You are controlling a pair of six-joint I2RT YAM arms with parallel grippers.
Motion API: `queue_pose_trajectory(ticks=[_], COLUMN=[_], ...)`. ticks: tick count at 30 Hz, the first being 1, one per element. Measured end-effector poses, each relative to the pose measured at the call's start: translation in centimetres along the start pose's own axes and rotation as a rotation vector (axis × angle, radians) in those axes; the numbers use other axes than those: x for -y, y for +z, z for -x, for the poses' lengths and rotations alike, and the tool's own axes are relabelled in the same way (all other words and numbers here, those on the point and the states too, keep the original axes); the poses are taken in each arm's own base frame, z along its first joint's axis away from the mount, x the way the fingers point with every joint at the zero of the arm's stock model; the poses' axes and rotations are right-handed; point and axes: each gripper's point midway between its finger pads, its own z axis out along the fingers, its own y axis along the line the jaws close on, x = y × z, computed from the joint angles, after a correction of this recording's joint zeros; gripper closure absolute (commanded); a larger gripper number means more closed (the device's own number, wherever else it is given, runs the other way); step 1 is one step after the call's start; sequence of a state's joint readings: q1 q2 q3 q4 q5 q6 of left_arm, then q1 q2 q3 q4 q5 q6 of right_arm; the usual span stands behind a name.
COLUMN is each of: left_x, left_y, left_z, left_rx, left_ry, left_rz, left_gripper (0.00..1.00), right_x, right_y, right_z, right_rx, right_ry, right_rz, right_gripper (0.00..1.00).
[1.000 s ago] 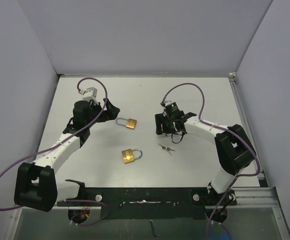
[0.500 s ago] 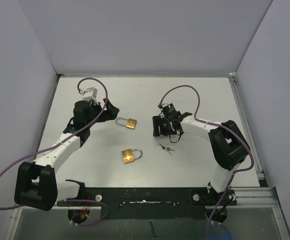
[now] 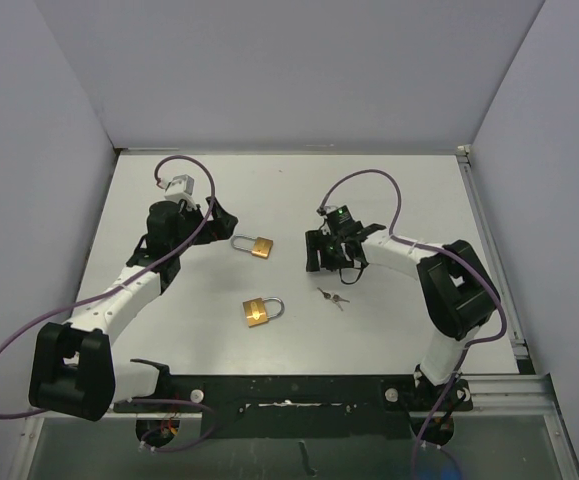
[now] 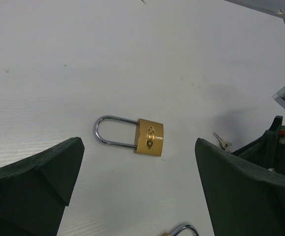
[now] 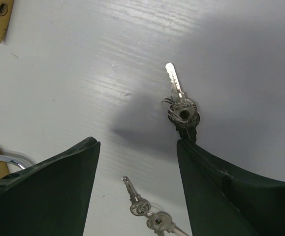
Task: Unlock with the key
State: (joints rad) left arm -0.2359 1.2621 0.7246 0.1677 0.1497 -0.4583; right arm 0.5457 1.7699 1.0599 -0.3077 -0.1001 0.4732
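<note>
Two brass padlocks lie on the white table: one (image 3: 255,246) near my left gripper (image 3: 217,216), the other (image 3: 260,311) closer to the arm bases. In the left wrist view the first padlock (image 4: 149,137) lies flat just beyond the wide-open left gripper (image 4: 138,147). My right gripper (image 3: 322,258) is open and low over the table. A small key bunch (image 5: 181,105) touches the tip of its right finger (image 5: 216,191). Another key bunch (image 5: 147,206) lies on the table between the fingers, and shows from above as keys (image 3: 333,298).
The white table (image 3: 289,190) is enclosed by grey walls at the back and both sides. A metal rail (image 3: 494,260) runs along the right edge. Purple cables loop over both arms.
My right gripper has shifted slightly left and its elbow has swung in. The left arm, padlocks and keys have not moved.
</note>
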Motion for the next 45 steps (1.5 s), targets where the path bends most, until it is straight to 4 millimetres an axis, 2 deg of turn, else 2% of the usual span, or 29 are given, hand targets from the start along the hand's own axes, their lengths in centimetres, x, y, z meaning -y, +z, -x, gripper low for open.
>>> queue_pose_trajectory(ticks=[3,9,15,19,24,38,42,45], left_x=[-0.1,-0.4,-0.6,-0.7,-0.8,-1.0,-1.0,-1.1], left_y=[0.1,0.4,0.6,0.6,0.7,0.9,0.9,0.9], left_z=[-0.1,-0.6,-0.8,-0.8,-0.9,-1.3,-1.3,-1.3], left_rx=[-0.002,-0.017,-0.025,-0.023,-0.026,-0.038,-0.038,-0.038], left_ry=[0.0,-0.003,-0.004,-0.001,-0.002,-0.001,0.003,0.005], left_rz=[0.002,0.012,0.018,0.021,0.025,0.031,0.031,0.031], left_gripper=[0.02,0.02,0.02,0.02,0.02,0.02,0.02,0.02], right_x=[0.9,3.2,4.2,4.1,3.9,3.1,3.2,3.5], right_y=[0.1,0.6,1.2,1.2,1.1,0.1,0.7,1.2], right_z=[0.5,2.9,4.8,4.8,4.6,6.7,6.7,6.0], right_rx=[0.006,0.045,0.074,0.075,0.062,0.084,0.067,0.039], right_ry=[0.007,0.017,0.006,-0.005,-0.008,0.038,0.049,0.058], right_rz=[-0.011,-0.036,-0.043,-0.041,-0.043,-0.046,-0.054,-0.064], right_gripper=[0.34,0.34,0.34,0.36,0.49,0.58,0.58,0.59])
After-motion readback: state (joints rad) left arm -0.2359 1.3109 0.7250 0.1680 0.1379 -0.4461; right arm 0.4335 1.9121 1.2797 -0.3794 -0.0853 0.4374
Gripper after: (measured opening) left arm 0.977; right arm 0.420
